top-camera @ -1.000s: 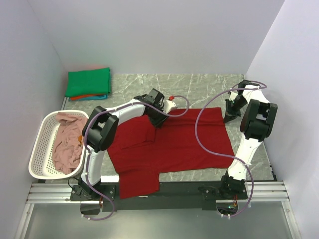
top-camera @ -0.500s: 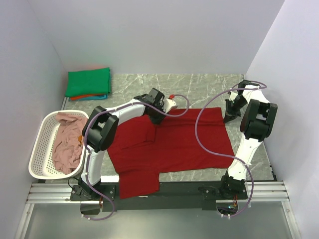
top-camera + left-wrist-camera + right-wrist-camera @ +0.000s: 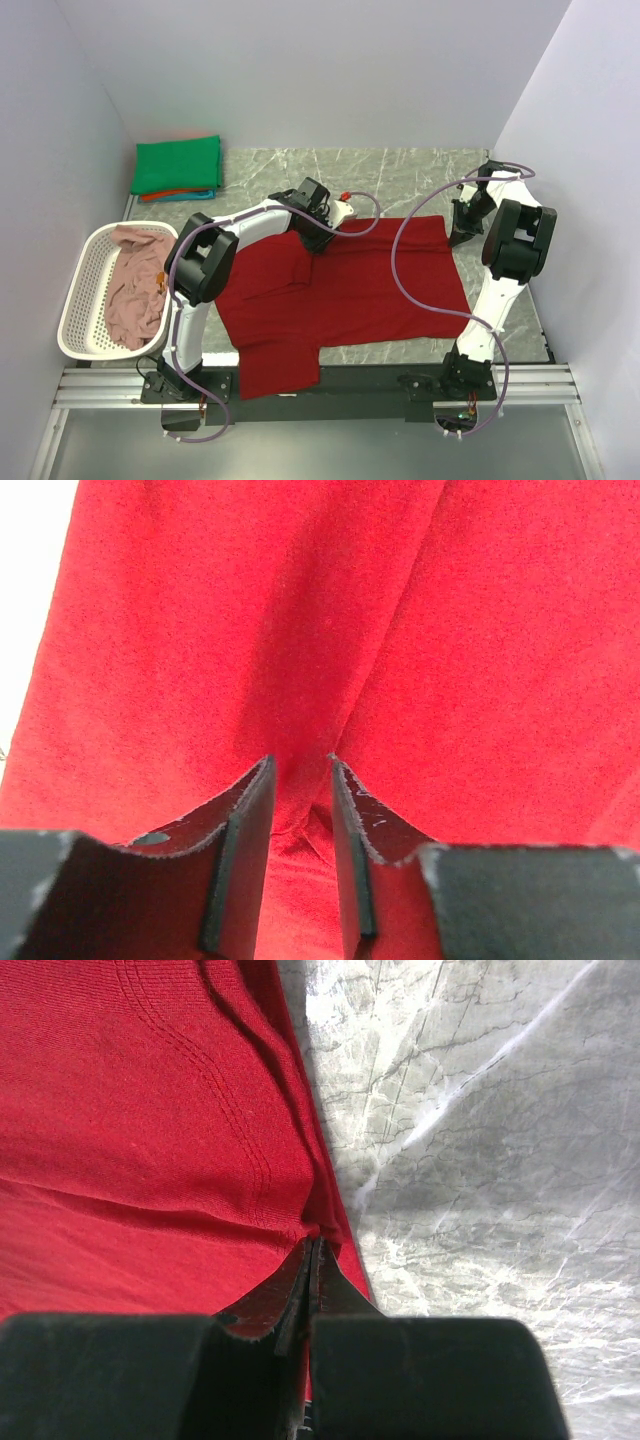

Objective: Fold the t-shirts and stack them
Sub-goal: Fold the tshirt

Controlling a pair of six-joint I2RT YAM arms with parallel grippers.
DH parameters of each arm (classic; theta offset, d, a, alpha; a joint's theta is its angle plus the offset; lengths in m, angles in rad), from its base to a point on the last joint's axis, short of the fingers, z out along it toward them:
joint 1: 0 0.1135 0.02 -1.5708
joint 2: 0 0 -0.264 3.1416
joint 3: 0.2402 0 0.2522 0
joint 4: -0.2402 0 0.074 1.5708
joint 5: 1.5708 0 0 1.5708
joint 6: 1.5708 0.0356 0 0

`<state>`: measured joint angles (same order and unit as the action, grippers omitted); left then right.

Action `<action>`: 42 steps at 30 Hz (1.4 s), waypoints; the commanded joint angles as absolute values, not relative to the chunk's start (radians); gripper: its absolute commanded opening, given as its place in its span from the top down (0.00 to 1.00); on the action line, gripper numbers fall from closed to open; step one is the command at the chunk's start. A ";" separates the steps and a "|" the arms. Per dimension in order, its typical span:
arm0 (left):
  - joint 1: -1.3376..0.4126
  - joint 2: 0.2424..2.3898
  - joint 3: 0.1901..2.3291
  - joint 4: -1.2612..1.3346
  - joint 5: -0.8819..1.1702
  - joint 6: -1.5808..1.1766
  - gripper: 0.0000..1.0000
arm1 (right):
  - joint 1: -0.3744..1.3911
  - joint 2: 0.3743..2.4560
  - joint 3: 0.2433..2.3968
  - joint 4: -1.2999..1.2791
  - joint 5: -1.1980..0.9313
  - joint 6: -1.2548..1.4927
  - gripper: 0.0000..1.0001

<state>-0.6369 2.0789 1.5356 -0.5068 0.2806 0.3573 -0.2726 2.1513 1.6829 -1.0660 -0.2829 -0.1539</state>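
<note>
A dark red t-shirt (image 3: 350, 290) lies spread flat on the marble table, one sleeve hanging over the near edge. My left gripper (image 3: 313, 240) is down on its far left part. In the left wrist view its jaws (image 3: 300, 765) stand narrowly apart with a raised ridge of the red cloth (image 3: 300, 660) between them. My right gripper (image 3: 458, 238) is at the shirt's far right corner. In the right wrist view (image 3: 312, 1240) it is shut on the shirt's hemmed edge (image 3: 200, 1110). A folded green t-shirt (image 3: 178, 165) tops a stack at the far left, over an orange-red one (image 3: 165, 194).
A white lattice basket (image 3: 75, 300) at the left edge holds a crumpled dusty pink t-shirt (image 3: 135, 285). Bare marble table (image 3: 400, 175) shows behind the red shirt and to its right (image 3: 480, 1160). Grey walls close in on three sides.
My left gripper has shifted slightly away and to the left. The right arm has not moved.
</note>
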 commanded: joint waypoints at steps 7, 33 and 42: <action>-0.640 2.097 1.560 -0.522 0.296 0.367 0.77 | -0.267 2.163 1.693 -1.068 -0.301 -0.164 1.00; -0.627 1.965 1.493 -0.548 0.371 0.394 0.99 | -0.268 2.118 1.684 -1.071 -0.279 -0.183 1.00; -0.621 1.983 1.459 -0.525 0.357 0.383 0.99 | -0.268 2.097 1.677 -1.074 -0.259 -0.201 1.00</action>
